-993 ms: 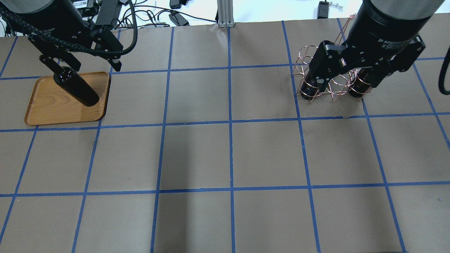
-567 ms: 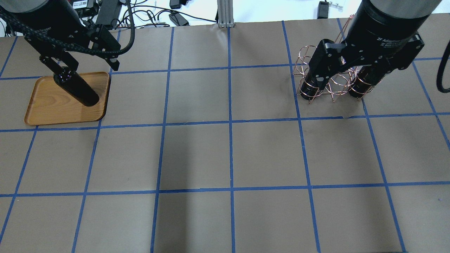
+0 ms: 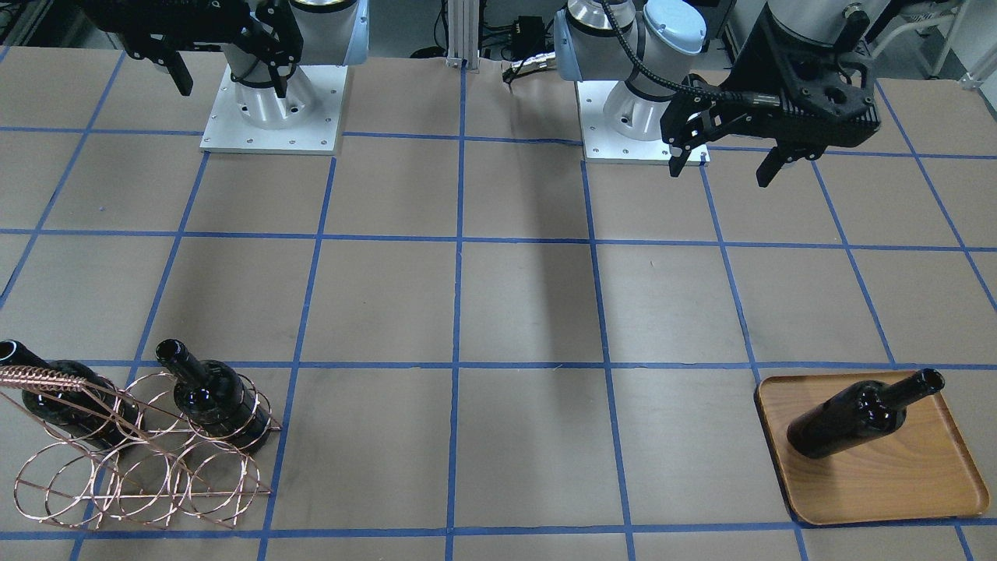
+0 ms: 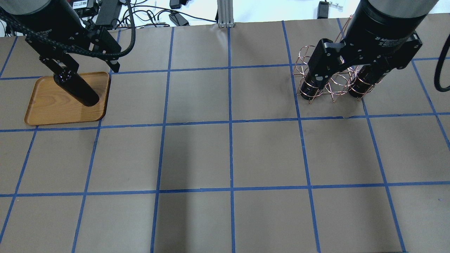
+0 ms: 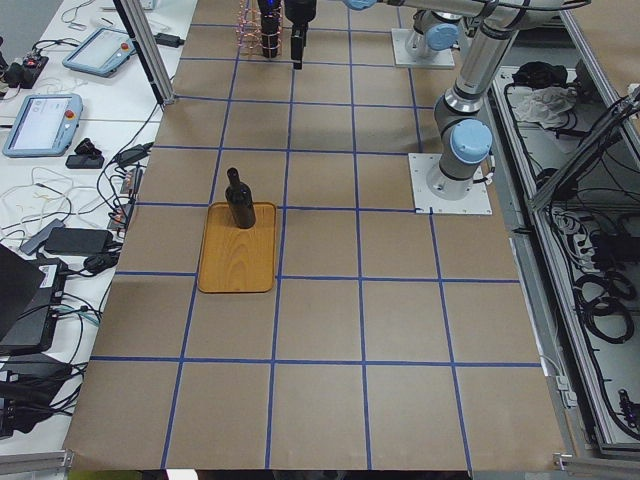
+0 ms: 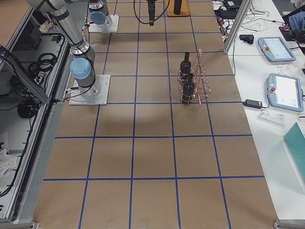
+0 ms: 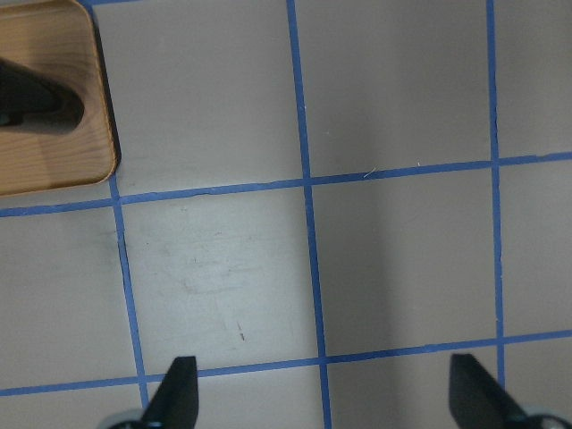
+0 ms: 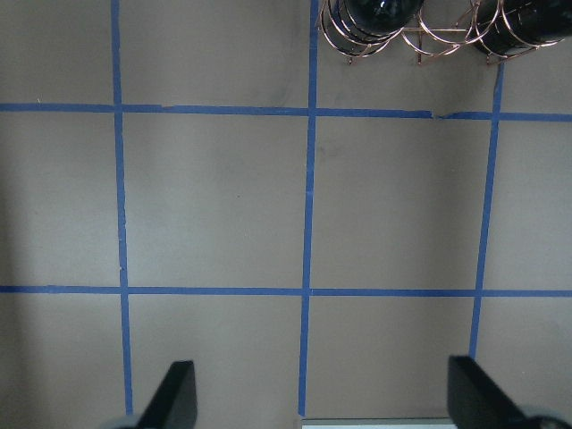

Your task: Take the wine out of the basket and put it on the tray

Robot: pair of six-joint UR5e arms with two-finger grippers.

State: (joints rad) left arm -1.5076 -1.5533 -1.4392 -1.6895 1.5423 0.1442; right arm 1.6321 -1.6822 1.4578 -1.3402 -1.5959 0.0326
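One wine bottle (image 3: 853, 418) stands upright on the wooden tray (image 3: 888, 483), neck up; both show in the overhead view, bottle (image 4: 76, 88) on tray (image 4: 49, 110). My left gripper (image 4: 82, 65) hangs open and empty high above bare table on my side of the tray, clear of the bottle; it also shows in the front view (image 3: 720, 170). The copper wire basket (image 3: 140, 475) holds two more bottles (image 3: 210, 393) (image 3: 58, 397). My right gripper (image 4: 348, 75) is open and empty, high above bare table on my side of the basket (image 4: 334, 86).
The table is brown paper with a blue tape grid. The two arm bases (image 3: 273, 109) (image 3: 639, 117) stand at the robot's side. Cables and tablets (image 5: 45, 120) lie beyond the table's far edge.
Both grippers have hardly moved, staying open. The bottle on the tray and the basket have not moved.
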